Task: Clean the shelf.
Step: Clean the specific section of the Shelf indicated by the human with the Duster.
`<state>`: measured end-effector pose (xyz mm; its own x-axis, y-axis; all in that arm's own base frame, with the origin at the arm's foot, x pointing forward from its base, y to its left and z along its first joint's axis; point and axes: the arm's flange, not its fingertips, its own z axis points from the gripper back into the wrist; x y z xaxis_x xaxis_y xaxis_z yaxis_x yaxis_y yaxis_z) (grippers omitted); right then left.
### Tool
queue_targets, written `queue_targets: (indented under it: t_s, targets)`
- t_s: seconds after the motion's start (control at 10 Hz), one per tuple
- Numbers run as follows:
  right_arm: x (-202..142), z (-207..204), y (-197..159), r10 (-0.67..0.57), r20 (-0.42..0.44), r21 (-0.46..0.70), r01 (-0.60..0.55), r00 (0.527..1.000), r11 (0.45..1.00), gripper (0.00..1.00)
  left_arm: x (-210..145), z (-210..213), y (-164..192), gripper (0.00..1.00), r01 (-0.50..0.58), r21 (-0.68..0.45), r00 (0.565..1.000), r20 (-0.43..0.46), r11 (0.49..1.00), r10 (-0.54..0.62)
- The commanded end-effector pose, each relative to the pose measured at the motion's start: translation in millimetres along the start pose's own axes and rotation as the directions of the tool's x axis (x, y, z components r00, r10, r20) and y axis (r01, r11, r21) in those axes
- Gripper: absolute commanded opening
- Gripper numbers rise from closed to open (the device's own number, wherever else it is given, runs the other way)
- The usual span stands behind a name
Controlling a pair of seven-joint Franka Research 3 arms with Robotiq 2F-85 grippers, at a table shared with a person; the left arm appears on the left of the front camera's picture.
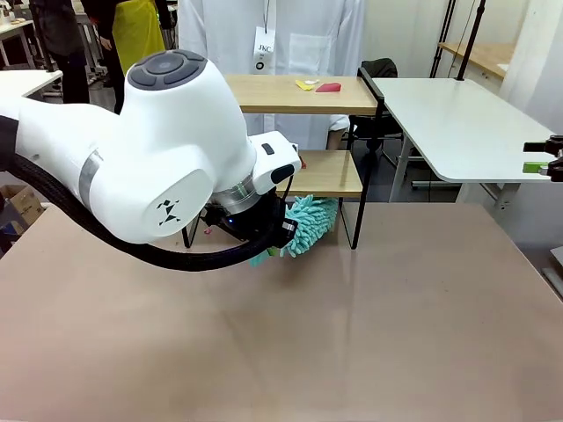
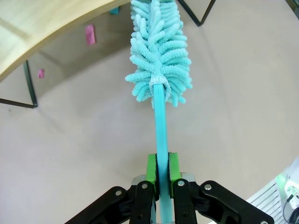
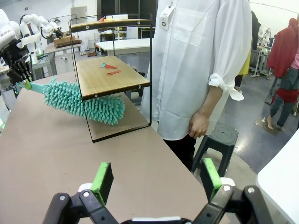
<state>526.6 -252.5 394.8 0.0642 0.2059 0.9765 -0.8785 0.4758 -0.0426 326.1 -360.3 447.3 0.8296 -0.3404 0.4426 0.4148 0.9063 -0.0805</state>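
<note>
The front view faced across the bench at the shelf. Both wrist views shared the duster, the left closest.

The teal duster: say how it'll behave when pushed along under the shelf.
The duster has a soft fringe, likely to flatten and spring back. The thin handle, pinched by the left gripper near its end, may flex or pivot. It looks light, so probably won't shove the shelf.

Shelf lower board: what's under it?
The teal duster pokes its head under the lower board; the left pincer grips its handle. Two pink scraps lie on the table there. In the front view the left arm covers the rest.
</note>
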Motion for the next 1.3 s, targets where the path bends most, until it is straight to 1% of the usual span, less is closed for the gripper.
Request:
queue_targets:
  t_s: [0.0,0.1,0.2,0.3,0.4,0.8,1.2]
  targets:
    - [8.3,-2.5,1.1,-0.012,-0.018,-0.009,0.012,1.0,1.0,1.0,4.9,-6.9,-13.1,0.13,-0.02,0.049,0.998,0.063,0.999,0.017]
    - [8.3,-2.5,1.1,-0.012,-0.018,-0.009,0.012,1.0,1.0,1.0,7.6,-18.1,-26.2,0.13,-0.025,0.07,0.996,0.092,0.997,0.019]
    - [8.3,-2.5,1.1,-0.012,-0.018,-0.009,0.012,1.0,1.0,1.0,7.1,-26.8,-34.1,0.13,-0.051,0.09,0.99,0.14,0.995,0.038]
    - [8.3,-2.5,1.1,-0.012,-0.018,-0.009,0.012,1.0,1.0,1.0,6.4,-35.2,-40.1,0.13,-0.07,0.089,0.983,0.176,0.994,0.053]
    - [8.3,-2.5,1.1,-0.012,-0.018,-0.009,0.012,1.0,1.0,1.0,5.2,-44.0,-46.7,0.13,-0.072,0.067,0.98,0.188,0.995,0.058]
    - [8.3,-2.5,1.1,-0.012,-0.018,-0.009,0.012,1.0,1.0,1.0,3.5,-68.2,-57.4,0.13,-0.106,0.012,0.977,0.187,0.994,0.102]
    - [8.3,-2.5,1.1,-0.012,-0.018,-0.009,0.012,1.0,1.0,1.0,6.3,-92.7,-62.9,0.13,-0.154,0.002,0.969,0.195,0.988,0.151]
